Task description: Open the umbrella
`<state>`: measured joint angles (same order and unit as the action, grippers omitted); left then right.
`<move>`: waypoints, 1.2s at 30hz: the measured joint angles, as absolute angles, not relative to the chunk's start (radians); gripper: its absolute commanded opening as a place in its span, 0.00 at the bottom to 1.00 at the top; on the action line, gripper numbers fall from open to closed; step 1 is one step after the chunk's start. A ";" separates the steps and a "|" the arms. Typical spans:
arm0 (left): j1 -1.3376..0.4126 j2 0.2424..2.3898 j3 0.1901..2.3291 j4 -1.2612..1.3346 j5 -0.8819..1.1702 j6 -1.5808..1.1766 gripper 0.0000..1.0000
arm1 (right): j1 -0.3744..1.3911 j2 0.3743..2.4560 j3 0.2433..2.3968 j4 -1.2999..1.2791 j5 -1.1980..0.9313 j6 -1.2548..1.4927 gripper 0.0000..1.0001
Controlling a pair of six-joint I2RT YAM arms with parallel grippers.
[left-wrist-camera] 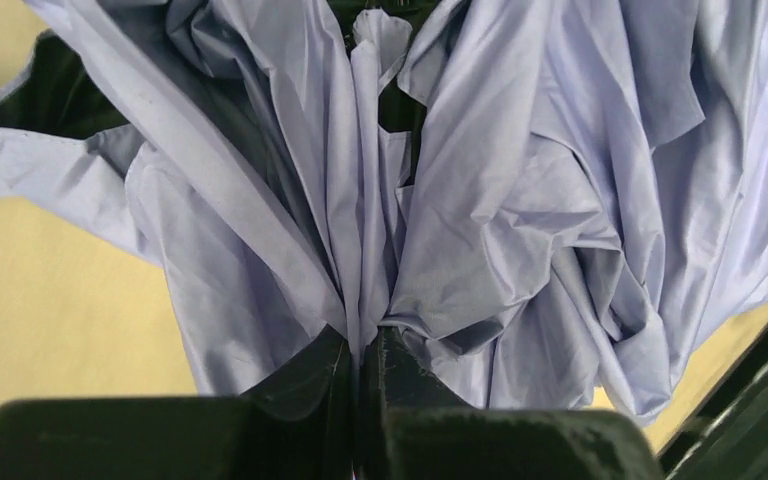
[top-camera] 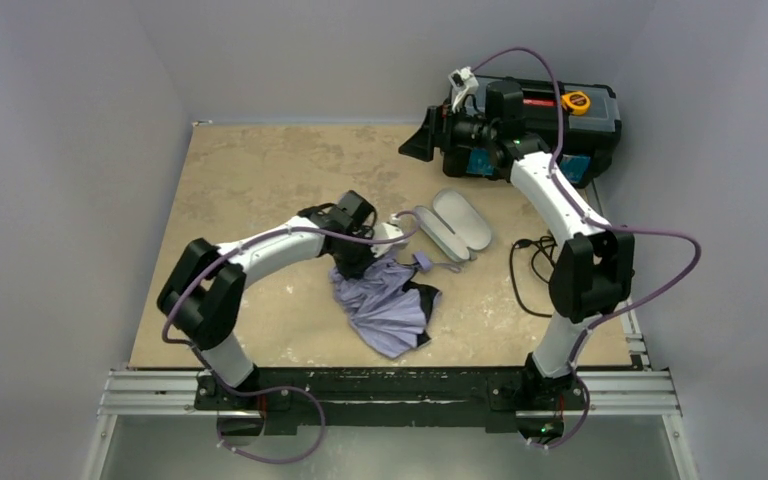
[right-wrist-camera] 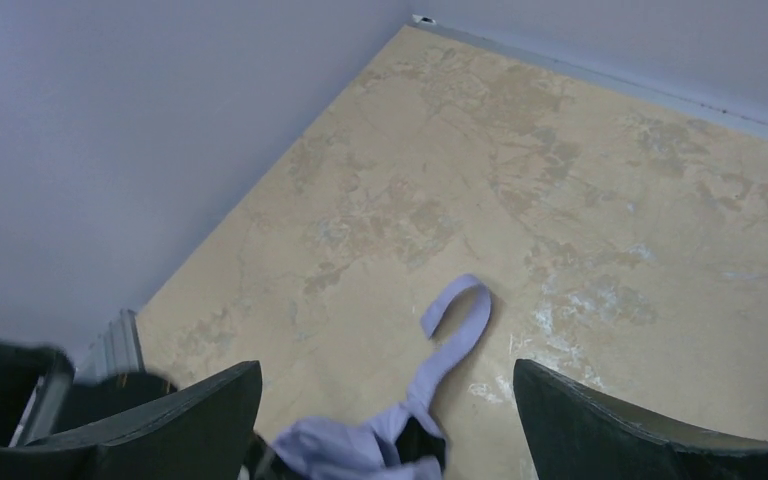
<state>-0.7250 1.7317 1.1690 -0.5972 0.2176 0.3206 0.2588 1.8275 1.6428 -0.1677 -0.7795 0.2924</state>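
Observation:
The umbrella [top-camera: 385, 305] lies folded and crumpled on the tan table [top-camera: 260, 180], its pale lavender canopy showing bits of black underside. My left gripper [top-camera: 357, 248] sits at the canopy's far end. In the left wrist view it [left-wrist-camera: 365, 345] is shut, pinching a fold of the lavender canopy [left-wrist-camera: 480, 200] between its black fingers [left-wrist-camera: 310, 385]. The umbrella's lavender strap [right-wrist-camera: 455, 330] curls on the table. My right gripper [top-camera: 420, 135] is open and empty near the toolbox; in its wrist view it [right-wrist-camera: 388, 365] is well above the strap. The shaft is mostly hidden; the lavender handle shows right of the left gripper.
A black toolbox [top-camera: 570, 120] stands at the back right. The pale glasses case lies open right of the left gripper. A black cable [top-camera: 528, 268] loops on the table by the right arm. Grey walls close the left and back edges.

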 measured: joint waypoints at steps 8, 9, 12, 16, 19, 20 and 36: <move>-0.271 1.383 0.947 -0.754 0.331 0.865 1.00 | 0.278 1.604 1.508 -0.242 -0.688 0.105 0.99; -0.232 1.338 0.948 -0.761 0.380 0.910 1.00 | 0.278 1.575 1.473 -0.251 -0.678 0.067 0.99; -0.211 1.221 0.956 -0.772 0.509 0.965 1.00 | 0.278 1.502 1.360 -0.263 -0.645 -0.044 0.99; -0.214 1.070 0.955 -0.772 0.626 0.982 1.00 | 0.278 1.448 1.256 -0.279 -0.646 -0.174 0.99; -0.246 1.064 0.960 -0.762 0.617 0.929 1.00 | 0.279 1.483 1.290 -0.374 -0.662 -0.321 0.99; -0.256 1.089 0.965 -0.764 0.611 0.908 1.00 | 0.279 1.507 1.321 -0.411 -0.671 -0.351 0.99; -0.472 1.564 0.961 -0.713 0.153 0.678 0.97 | 0.279 1.658 1.467 -0.656 -0.694 -0.562 0.99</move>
<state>-0.4725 1.5642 0.9607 -0.7132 0.1532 0.6777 0.2794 1.6577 1.4670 -0.6563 -0.6945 -0.5625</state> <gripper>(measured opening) 0.998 0.987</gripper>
